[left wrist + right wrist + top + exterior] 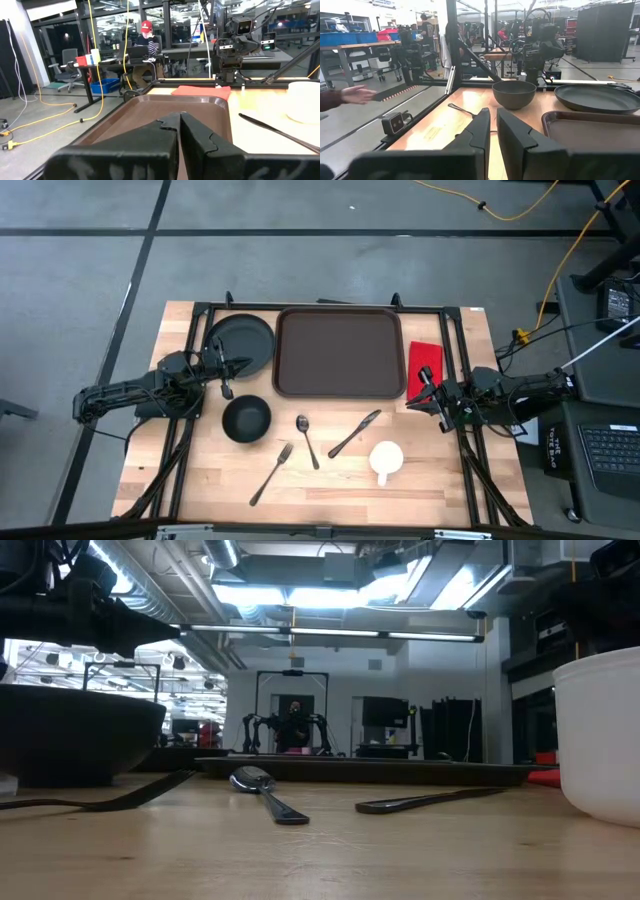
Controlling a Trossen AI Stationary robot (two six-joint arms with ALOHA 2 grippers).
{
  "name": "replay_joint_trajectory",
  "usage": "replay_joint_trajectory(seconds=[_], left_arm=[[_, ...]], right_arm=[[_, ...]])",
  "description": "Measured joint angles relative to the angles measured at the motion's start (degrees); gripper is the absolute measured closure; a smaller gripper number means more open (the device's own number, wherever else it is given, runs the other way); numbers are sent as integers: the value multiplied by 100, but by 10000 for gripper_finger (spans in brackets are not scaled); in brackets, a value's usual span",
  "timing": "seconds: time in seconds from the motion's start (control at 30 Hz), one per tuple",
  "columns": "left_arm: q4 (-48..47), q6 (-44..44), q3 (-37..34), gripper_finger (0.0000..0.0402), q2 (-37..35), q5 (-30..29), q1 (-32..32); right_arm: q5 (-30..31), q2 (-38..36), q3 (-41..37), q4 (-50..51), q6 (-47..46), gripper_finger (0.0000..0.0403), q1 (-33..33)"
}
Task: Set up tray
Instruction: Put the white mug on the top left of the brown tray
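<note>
Near table edge: white mug (386,458) upright, nothing seen inside; fork (271,473), spoon (306,440), knife (354,433) lay loose on wood beside it. Black bowl (246,419) farther back, looked bare inside. My left gripper (244,364) hovered over plate's edge, fingers pressed together, holding nothing. My right gripper (412,400) hung near napkin, fingers nearly together, narrow gap, holding nothing. Far side: tray (339,352) flat at centre, bare inside, between black plate (241,343) and red napkin (424,364). Plate bare too.
</note>
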State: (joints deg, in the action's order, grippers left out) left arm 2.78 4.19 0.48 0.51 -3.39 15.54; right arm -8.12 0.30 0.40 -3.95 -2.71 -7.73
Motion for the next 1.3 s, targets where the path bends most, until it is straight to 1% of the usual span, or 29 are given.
replay_joint_trajectory(seconds=[0.27,0.4,0.93,1.03,1.13,1.3], left_arm=[[-1,-1,-1,393,0,-1,1],[1,0,-1,393,0,1,0],[1,1,-1,393,0,1,1],[1,-1,-1,393,0,1,0],[1,-14,0,393,0,1,-1],[1,-45,0,393,0,1,1]], right_arm=[[0,2,-2,0,-9,363,0],[0,0,-1,0,-171,363,0],[1,1,-1,-2,-149,363,0],[75,0,0,-49,-159,363,0],[89,1,-2,-61,-392,363,0],[96,0,0,-61,-1129,363,0]])
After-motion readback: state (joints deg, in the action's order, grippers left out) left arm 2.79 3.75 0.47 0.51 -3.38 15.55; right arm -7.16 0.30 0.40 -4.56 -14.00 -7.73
